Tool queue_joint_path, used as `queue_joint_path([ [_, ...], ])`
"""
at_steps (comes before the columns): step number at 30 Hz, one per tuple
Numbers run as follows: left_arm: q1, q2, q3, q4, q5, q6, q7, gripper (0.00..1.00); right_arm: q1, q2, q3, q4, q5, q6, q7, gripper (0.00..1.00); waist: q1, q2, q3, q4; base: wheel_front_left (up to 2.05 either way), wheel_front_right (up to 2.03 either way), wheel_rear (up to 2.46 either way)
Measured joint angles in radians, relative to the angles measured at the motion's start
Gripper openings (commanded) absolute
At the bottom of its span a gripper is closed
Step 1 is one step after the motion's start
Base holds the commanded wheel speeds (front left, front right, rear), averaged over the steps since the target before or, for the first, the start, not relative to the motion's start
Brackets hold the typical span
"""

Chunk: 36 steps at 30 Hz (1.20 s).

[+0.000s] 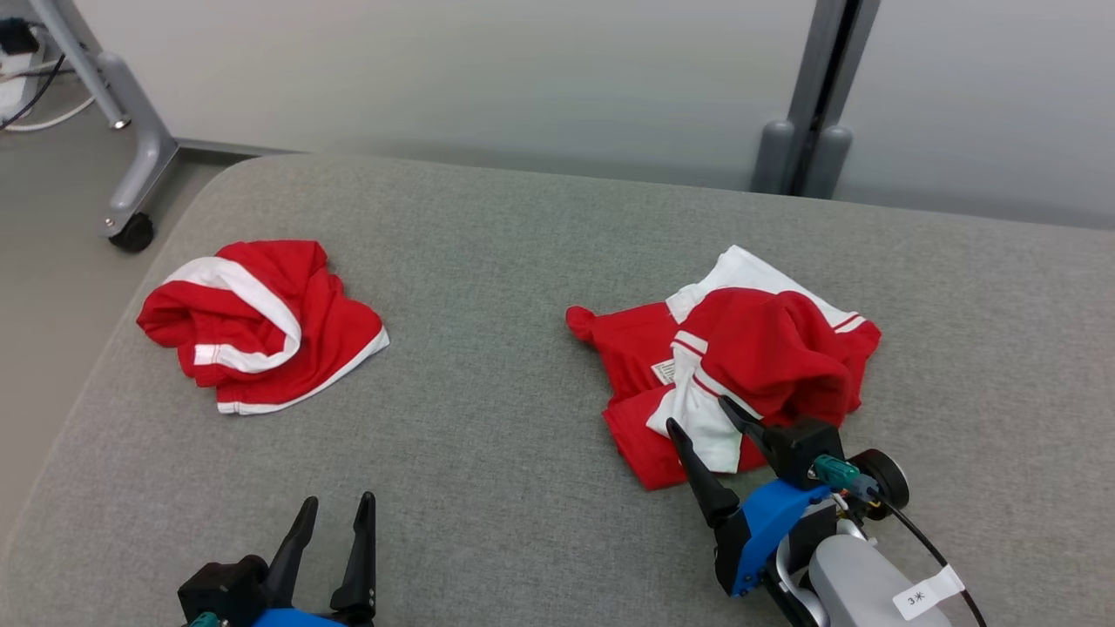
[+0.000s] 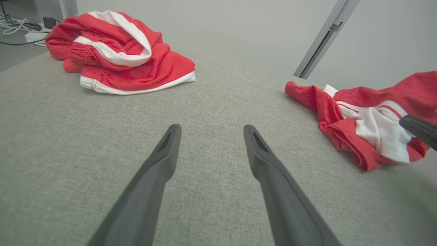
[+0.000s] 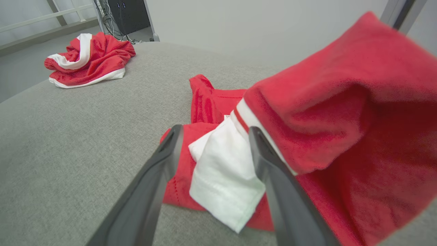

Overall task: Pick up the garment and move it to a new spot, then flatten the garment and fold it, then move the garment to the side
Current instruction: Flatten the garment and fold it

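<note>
Big grey pad under both tools, plenty of bare room. Your shirt, red w/ white trim, lies crumpled right at the tips of the right gripper. That tool's wide open, holding nothing. The other red bundle sits well ahead and to the left of the left gripper; looks like not your target, leave it. Left tool's wide open too, empty, over bare pad, the shirt well off to its right.

Now the pick: white sleeve lies between the right fingers, a red fold bulging just to the tool's right. Pinching the sleeve alone prob. drags the rest behind, so push a bit deeper and catch red cloth too. Keep the lower finger tight to the pad, close firmly, lift straight up before you carry.
</note>
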<state>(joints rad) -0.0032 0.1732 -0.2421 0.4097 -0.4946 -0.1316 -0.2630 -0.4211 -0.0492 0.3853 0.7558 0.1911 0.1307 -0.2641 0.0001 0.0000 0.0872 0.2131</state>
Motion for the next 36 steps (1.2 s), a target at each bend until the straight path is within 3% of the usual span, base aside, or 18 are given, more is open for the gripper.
queue_joint_path([
  [9, -0.024, 0.009, -0.019, 0.009, -0.034, 0.0, 0.0, 1.0, -0.03, 0.0, -0.05, 0.117, -0.018, 0.0, 0.0, 1.0, 0.0, 0.0, 0.05, 0.061, 0.0, 0.0, 0.0],
  [10, -0.026, 0.009, -0.019, 0.009, -0.036, 0.0, 0.0, 1.0, -0.03, 0.0, -0.054, 0.12, -0.018, 0.0, 0.0, 0.87, 0.0, 0.0, 0.051, 0.064, 0.0, 0.0, 0.0],
  [11, -0.03, 0.009, -0.019, 0.009, -0.039, 0.0, 0.0, 1.0, -0.03, 0.0, -0.058, 0.123, -0.018, 0.0, 0.0, 0.52, 0.0001, 0.0, 0.052, 0.066, 0.0, 0.0, 0.0],
  [12, -0.034, 0.009, -0.019, 0.009, -0.04, 0.0, 0.0, 1.0, -0.03, 0.0, -0.06, 0.123, -0.018, 0.0, 0.0, 0.34, 0.0, 0.0, 0.053, 0.067, 0.0, 0.0, 0.0],
  [13, -0.038, 0.009, -0.019, 0.008, -0.041, 0.0, 0.0, 1.0, -0.031, 0.0, -0.062, 0.122, -0.018, 0.0, 0.0, 0.0, 0.0001, 0.0, 0.053, 0.067, 0.0, 0.0, 0.0],
  [21, -0.04, 0.009, -0.029, 0.009, -0.041, 0.0, 0.0, 1.0, -0.047, -0.001, 0.013, -0.066, 0.066, 0.0, 0.0, 0.0, 0.0, 0.0, 0.039, 0.068, 0.0, 0.0, 0.0],
  [28, -0.029, 0.004, -0.053, 0.027, -0.041, 0.0, 0.0, 1.0, -0.263, -0.001, 0.047, -0.303, 0.194, 0.0, 0.0, 0.0, 0.0, 0.0, 0.004, 0.087, 0.0, 0.0, 0.0],
  [36, -0.005, -0.002, -0.056, 0.05, -0.034, 0.0, 0.0, 1.0, -0.427, 0.0, -0.119, -0.493, 0.355, 0.0, 0.0, 0.0, -0.0001, 0.0, -0.038, 0.113, 0.0, 0.0, 0.0],
])
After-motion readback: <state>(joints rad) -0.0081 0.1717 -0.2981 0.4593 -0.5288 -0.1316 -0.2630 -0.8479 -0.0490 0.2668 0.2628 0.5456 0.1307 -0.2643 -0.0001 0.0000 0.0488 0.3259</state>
